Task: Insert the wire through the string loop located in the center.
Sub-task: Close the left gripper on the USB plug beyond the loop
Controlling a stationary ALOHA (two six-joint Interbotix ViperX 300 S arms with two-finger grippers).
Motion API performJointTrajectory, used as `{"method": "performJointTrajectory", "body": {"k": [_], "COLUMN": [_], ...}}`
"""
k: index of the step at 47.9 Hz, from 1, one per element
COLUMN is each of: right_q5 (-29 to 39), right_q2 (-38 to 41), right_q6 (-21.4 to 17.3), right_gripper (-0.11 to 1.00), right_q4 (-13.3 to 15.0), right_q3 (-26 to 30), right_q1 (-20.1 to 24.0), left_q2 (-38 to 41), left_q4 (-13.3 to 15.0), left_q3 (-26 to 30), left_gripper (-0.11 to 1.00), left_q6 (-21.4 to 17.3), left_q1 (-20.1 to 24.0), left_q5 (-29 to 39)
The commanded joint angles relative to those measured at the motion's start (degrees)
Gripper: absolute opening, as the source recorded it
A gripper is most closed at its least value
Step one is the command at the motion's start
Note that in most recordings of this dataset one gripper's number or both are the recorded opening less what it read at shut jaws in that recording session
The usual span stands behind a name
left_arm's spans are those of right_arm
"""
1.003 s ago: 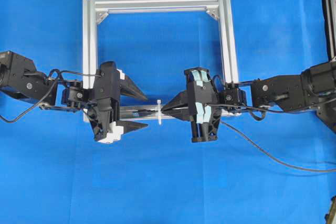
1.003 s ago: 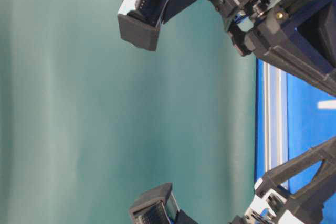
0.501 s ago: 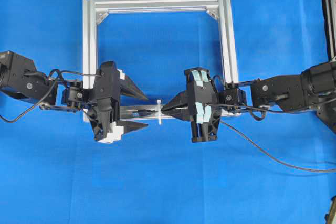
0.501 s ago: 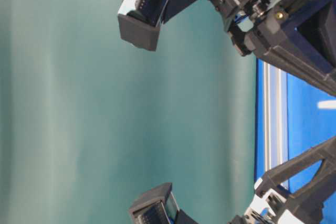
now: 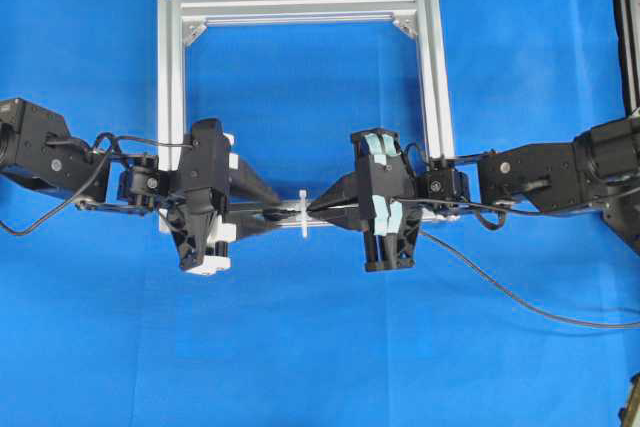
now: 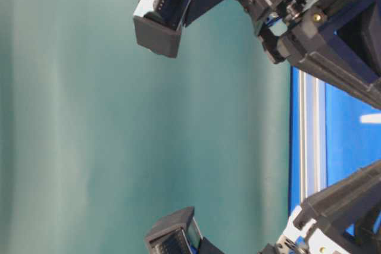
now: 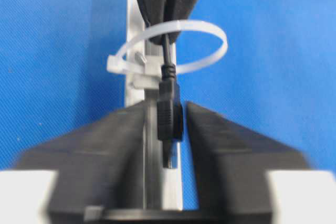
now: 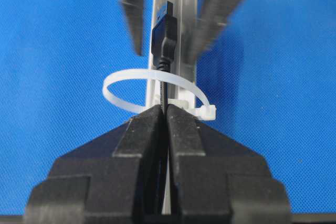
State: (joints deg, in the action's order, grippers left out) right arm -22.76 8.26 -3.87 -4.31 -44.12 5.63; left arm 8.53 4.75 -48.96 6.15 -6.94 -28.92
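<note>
The wire [image 7: 167, 77] passes through the string loop [image 7: 173, 45] on the aluminium bar [image 8: 186, 35]. Right gripper [image 8: 164, 116] is clenched on the wire behind the loop. Left gripper [image 7: 168, 124] flanks the plug [image 7: 169, 119] closely; its fingers are still closing on it.

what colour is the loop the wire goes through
White, slightly see-through. The loop shows best in the right wrist view, around the black wire.

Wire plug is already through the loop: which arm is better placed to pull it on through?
Left. Its gripper brackets the plug of the wire on the far side of the string loop. The right gripper, jaws shut on the wire, sits behind the loop.
</note>
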Motion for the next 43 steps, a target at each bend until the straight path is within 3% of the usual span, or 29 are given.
{"method": "performJointTrajectory", "body": {"k": [1,3,37,43], "right_q5": [-0.35,-0.35,0.09,0.09], "right_q2": [-0.70,-0.70,-0.70,-0.70], "right_q6": [0.09,0.09,0.26,0.09], "right_gripper": [-0.03,-0.03,-0.03,0.09], "right_q4": [0.00,0.09,0.18,0.18], "right_q3": [0.53,0.53,0.62,0.70], "right_q1": [-0.09,-0.09,0.00,0.00], "left_q2": [-0.79,-0.70,-0.70,-0.79], "left_q4": [-0.09,-0.09,-0.09,-0.09], "left_q3": [1.14,1.14,1.23,1.23], "left_gripper": [0.15,0.07,0.08,0.08], "left_q6": [-0.09,-0.09,-0.09,-0.09], "left_q1": [0.09,0.09,0.26,0.26], "left_q5": [-0.26,-0.26,-0.26,-0.26]}}
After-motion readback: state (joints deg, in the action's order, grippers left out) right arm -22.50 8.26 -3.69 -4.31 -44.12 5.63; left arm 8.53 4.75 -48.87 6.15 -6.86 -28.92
